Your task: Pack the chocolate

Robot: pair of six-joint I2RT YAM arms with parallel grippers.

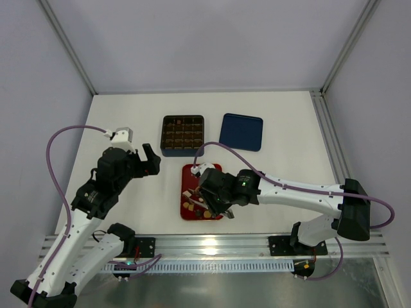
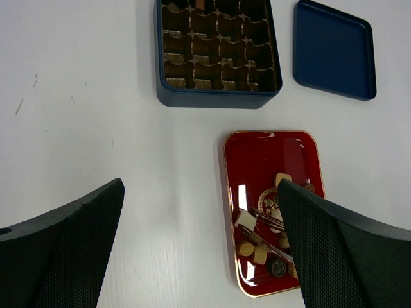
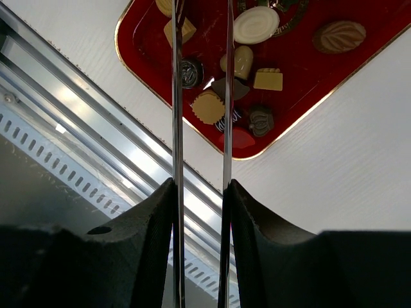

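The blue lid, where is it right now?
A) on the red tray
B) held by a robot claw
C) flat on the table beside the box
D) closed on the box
C: the blue lid lies flat on the table beside the open box, not touching it.

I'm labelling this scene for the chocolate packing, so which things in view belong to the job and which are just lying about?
In the job: chocolates, red tray holding them, blue box with grid insert, right pincer over the tray.
Lying about: blue lid beside the box, left pincer open and holding nothing, metal rail.
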